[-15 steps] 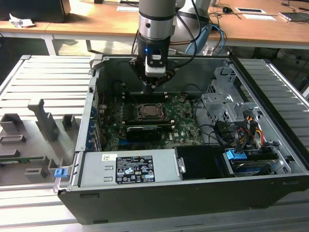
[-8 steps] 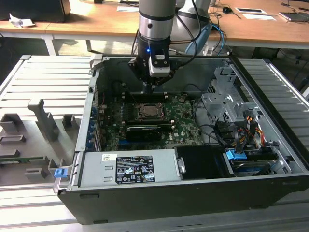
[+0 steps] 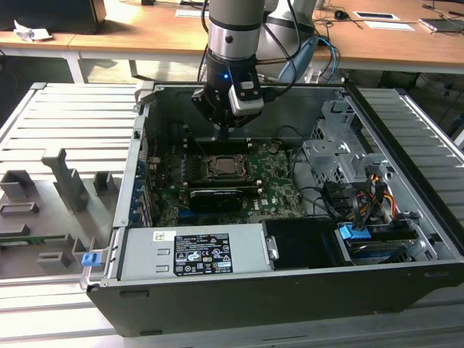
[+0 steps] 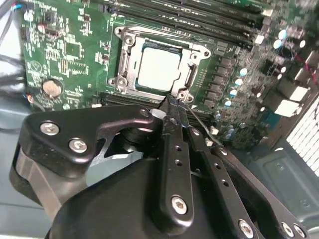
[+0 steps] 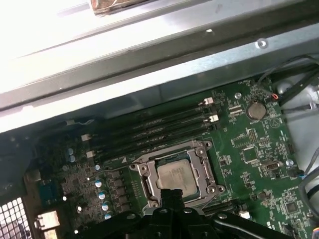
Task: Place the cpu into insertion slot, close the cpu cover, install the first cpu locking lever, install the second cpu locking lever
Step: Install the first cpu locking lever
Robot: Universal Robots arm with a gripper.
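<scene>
A: What is the largest item shown?

B: The open computer case (image 3: 254, 308), lying on its side on a ribbed grey table (image 3: 65, 116). Along the case's near wall in the exterior view sits the grey power supply box (image 3: 192, 254), and beyond it lies the green board (image 3: 279, 192).

A: And the robot?

B: The arm (image 3: 232, 36) comes down into the case from above, over the far part of the board. Its gripper (image 3: 222, 141) hangs above the socket.

A: How do the fingers stand?

B: Pressed together, as seen in both wrist views, with the tips (image 4: 173, 102) meeting in the air above the socket. A thin wire runs close by the tips. It is not pinched between them.

A: Where is the chip?

B: The chip (image 4: 158, 69) lies flat inside the socket (image 4: 162, 48), silvery top upward. The cover (image 4: 127, 55) lies down around it, and the chip shows through the cut-out centre.

A: Any smaller landmarks?

B: The long dark memory slots (image 5: 149, 132) run just beside the socket, between it and the case wall. A round coin battery (image 4: 52, 88) sits well apart from the socket on the board.
</scene>
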